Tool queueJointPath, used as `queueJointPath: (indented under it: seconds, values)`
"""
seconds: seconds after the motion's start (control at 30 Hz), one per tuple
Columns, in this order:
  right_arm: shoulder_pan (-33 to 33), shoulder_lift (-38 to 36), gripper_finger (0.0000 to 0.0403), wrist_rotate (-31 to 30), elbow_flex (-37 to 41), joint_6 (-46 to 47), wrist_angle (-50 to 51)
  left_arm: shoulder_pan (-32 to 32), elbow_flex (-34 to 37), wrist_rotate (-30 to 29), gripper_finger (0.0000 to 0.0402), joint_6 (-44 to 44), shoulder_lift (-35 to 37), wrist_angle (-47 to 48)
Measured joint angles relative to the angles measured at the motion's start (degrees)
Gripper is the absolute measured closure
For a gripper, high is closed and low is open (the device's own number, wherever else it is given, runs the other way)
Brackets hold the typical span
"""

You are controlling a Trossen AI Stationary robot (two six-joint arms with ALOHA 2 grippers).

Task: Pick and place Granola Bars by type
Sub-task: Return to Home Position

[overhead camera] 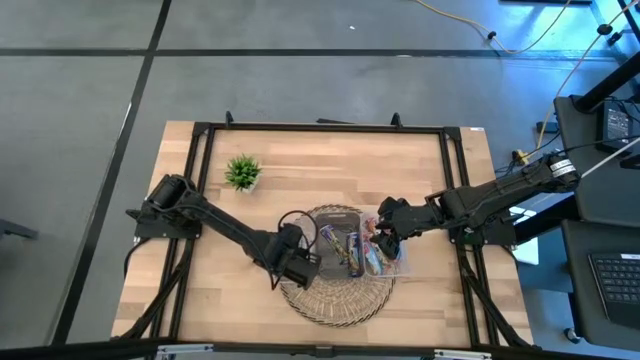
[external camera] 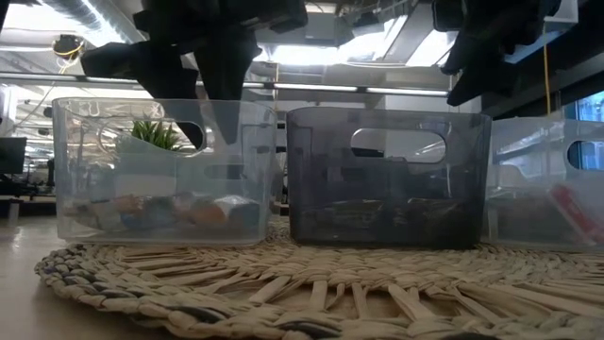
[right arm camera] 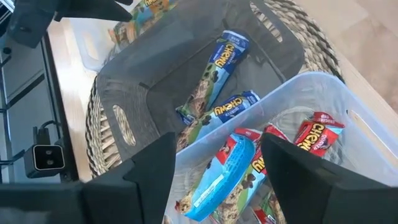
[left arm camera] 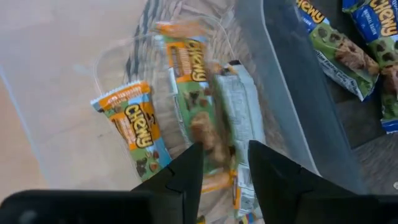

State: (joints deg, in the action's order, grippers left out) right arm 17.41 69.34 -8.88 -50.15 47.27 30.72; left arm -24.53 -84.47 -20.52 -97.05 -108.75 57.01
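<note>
Three bins stand side by side on a round woven mat (overhead camera: 335, 290). The left clear bin (external camera: 156, 170) holds orange-wrapped granola bars (left arm camera: 134, 130) and one lying silver side up (left arm camera: 239, 102). The grey middle bin (external camera: 387, 175) holds blue-wrapped bars (right arm camera: 217, 59). The right clear bin (right arm camera: 323, 106) holds red-wrapped bars (right arm camera: 314, 134). My left gripper (left arm camera: 225, 155) hangs open over the left bin, a blurred orange bar (left arm camera: 208, 134) showing just past its fingertips. My right gripper (right arm camera: 217, 149) hangs part open over the right bin, above the red bars.
A small green potted plant (overhead camera: 242, 172) stands on the wooden table toward its far left. A black frame (overhead camera: 320, 128) runs around the table's edges. Bare wood lies left of the mat and along the far side. Room and cables show beyond.
</note>
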Motion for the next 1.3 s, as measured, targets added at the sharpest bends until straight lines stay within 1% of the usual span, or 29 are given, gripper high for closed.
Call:
queueJointPath:
  seconds: [0.1,0.17,0.2,0.27,0.37,0.47,0.53,0.6,0.7,0.77,0.83,0.9,0.93,1.0,1.07,1.23,1.3]
  values:
    - [-0.02,0.00,0.0164,-0.04,-0.02,-1.78,0.43,0.02,0.00,0.00,0.0270,2.39,0.34,0.04]
    - [-0.76,-0.57,0.0164,0.14,-0.04,-7.76,2.28,0.02,0.00,0.03,0.0263,4.21,1.73,0.14]
    - [-1.19,-1.17,0.0164,0.68,-0.04,-10.55,3.27,0.02,0.00,-0.90,0.0261,5.50,2.77,0.24]
    - [-1.94,-2.81,0.0164,3.06,-0.59,-11.67,5.70,-0.04,0.00,-4.31,0.0259,9.43,5.33,0.26]
    - [-2.29,-6.10,0.0164,4.02,-1.49,-11.85,4.82,0.45,0.00,-8.85,0.0259,17.45,9.98,0.22]
    - [-1.92,-10.01,0.0164,4.08,-2.01,-16.46,1.27,0.92,-0.02,-10.00,0.0262,25.58,14.05,0.10]
    - [-1.66,-12.00,0.0164,4.06,-2.01,-20.08,1.17,1.00,-0.02,-11.25,0.0262,28.98,15.85,-0.32]
    - [-1.64,-13.24,0.0164,4.06,-2.01,-21.95,1.26,0.81,-0.02,-14.17,0.0261,33.12,17.02,-0.16]
    - [-1.97,-14.52,0.0164,4.09,-1.99,-22.31,0.88,0.70,-0.02,-21.94,0.0259,40.45,18.58,0.74]
    - [-3.53,-15.94,0.0164,4.12,-1.97,-24.40,0.87,1.11,-0.02,-24.92,0.0259,40.95,20.57,3.66]
    - [-5.02,-17.79,0.0164,4.03,-1.97,-25.17,0.64,1.44,0.90,-26.17,0.0259,41.08,23.39,6.57]
    - [-5.89,-19.89,0.0164,3.83,-1.95,-26.26,0.47,1.40,4.25,-28.70,0.0259,42.51,27.66,6.52]
    - [-6.26,-20.85,0.0164,3.86,-1.95,-27.23,0.16,1.38,6.29,-29.07,0.0260,43.29,30.32,5.59]
    - [-7.03,-22.43,0.0164,4.11,-1.95,-29.18,-0.45,1.54,11.21,-28.58,0.0261,45.18,36.26,2.08]
    - [-8.14,-23.20,0.0164,3.84,-1.95,-30.74,-1.74,2.81,16.97,-26.30,0.0260,48.97,42.49,-4.34]
    - [-11.95,-22.82,0.0164,3.52,-1.92,-32.76,-3.17,8.16,32.97,-14.77,0.0259,61.99,58.20,-25.37]
    - [-13.46,-22.45,0.0164,4.49,-1.06,-32.86,-4.89,11.08,39.10,-9.51,0.0260,67.57,63.89,-33.10]
